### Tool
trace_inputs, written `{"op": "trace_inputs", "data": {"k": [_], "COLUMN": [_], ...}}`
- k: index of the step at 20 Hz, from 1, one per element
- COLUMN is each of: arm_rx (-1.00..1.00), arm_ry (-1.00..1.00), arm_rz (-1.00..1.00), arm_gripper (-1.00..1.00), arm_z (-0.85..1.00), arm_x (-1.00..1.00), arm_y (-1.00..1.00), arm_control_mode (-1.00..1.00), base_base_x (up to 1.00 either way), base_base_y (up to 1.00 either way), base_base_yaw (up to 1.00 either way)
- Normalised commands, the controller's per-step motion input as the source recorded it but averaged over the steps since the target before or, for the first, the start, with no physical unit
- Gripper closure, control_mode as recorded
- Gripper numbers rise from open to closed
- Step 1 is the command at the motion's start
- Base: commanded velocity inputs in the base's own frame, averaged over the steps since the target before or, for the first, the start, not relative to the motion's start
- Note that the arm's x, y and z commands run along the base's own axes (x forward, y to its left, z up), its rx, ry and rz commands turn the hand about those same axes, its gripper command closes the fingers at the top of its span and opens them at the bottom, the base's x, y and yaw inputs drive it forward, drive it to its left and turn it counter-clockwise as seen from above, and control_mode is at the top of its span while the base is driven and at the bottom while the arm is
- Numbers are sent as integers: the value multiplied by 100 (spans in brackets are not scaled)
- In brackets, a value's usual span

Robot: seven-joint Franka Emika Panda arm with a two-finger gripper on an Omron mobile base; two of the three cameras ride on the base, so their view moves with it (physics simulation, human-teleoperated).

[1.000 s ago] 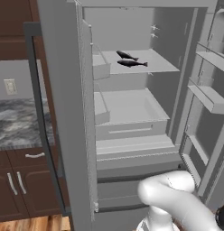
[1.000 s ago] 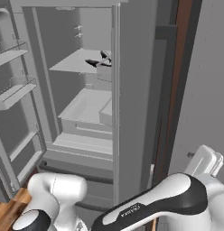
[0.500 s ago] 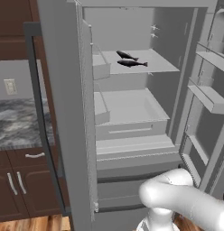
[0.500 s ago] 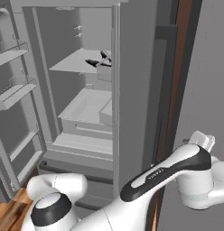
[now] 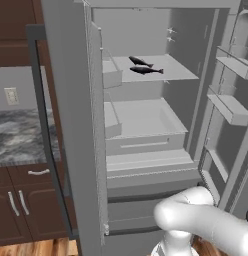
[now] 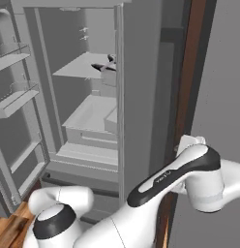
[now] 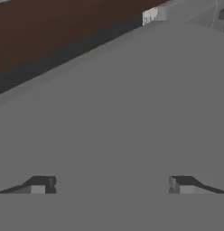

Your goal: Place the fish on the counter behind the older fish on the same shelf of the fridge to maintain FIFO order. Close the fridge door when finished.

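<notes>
- On the dark band of the robot arm [image 6: 160, 184], right base view, there is a short line of pale lettering (too small and slanted to make out the letters).
- No other readable words, numbers, brands or signs appear on the fridge [image 5: 76, 125], its shelf [image 5: 171, 70], or the counter [image 5: 16, 140].
- The wall outlet [image 5: 11, 96] above the counter carries no legible marking.
</notes>
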Motion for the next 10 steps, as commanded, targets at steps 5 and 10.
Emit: {"op": "trace_inputs", "data": {"k": [5,10], "arm_rx": [-7,-6], "arm_ry": [0,0], "arm_rz": [7,-2], "arm_gripper": [-100,-100], "arm_z": [0,10], "arm_x": [0,2], "arm_y": [100,100], "arm_control_mode": [-100,-100], "base_base_x": [0,0], "base_base_y": [0,0], "base_base_yaw": [0,0]}}
